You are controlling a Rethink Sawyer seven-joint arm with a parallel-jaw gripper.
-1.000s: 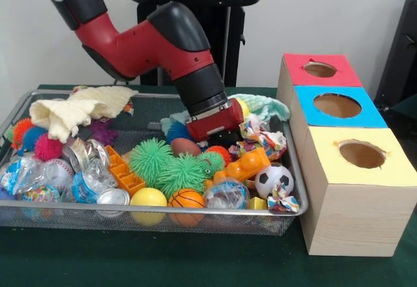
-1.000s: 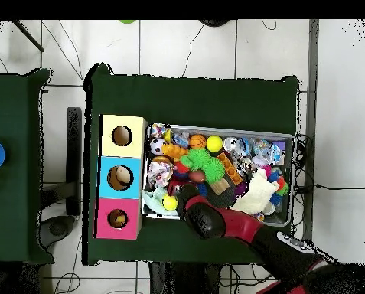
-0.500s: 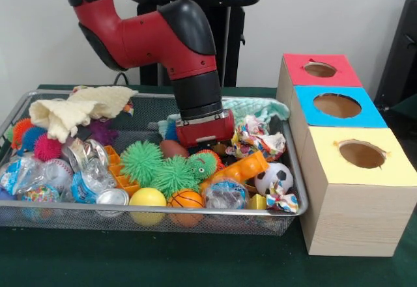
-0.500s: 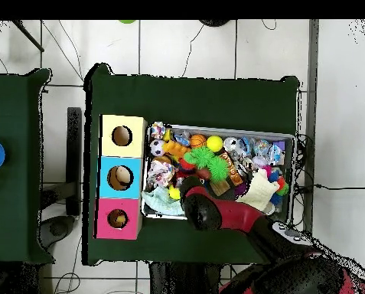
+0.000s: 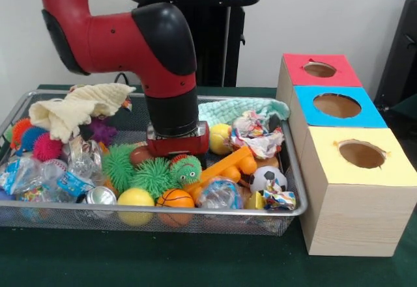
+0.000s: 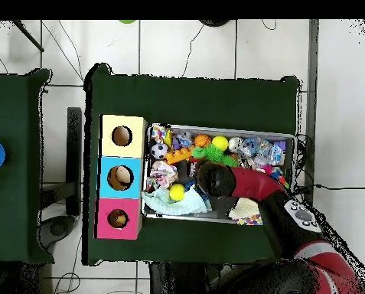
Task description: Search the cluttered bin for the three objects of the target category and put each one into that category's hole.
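A wire mesh bin (image 5: 195, 210) holds a heap of toys. My gripper (image 5: 177, 148) is pushed down into the heap at the bin's middle, its tip buried among green spiky balls (image 5: 153, 175) and a brown ball (image 5: 139, 155). Around it lie a yellow ball (image 5: 136, 198), a small basketball (image 5: 176, 199), a soccer ball (image 5: 266, 177), an orange plastic toy (image 5: 225, 168) and crumpled paper (image 5: 255, 134). Three boxes with round top holes stand beside the bin: red (image 5: 296, 66), blue (image 5: 313, 114) and yellow (image 5: 384, 170). From overhead the arm (image 6: 214, 178) covers the bin's (image 6: 292, 138) centre.
A cream cloth (image 5: 71, 108) drapes over the bin's back left corner and a teal cloth (image 5: 228, 110) lies at the back right. Crinkled plastic wrappers and a can (image 5: 98, 196) fill the left front. Pink and blue spiky balls (image 5: 39, 145) sit at the far left.
In the front view my gripper has slid left, from beside the crumpled paper to over the green spiky balls. The toys around it have shifted left with it.
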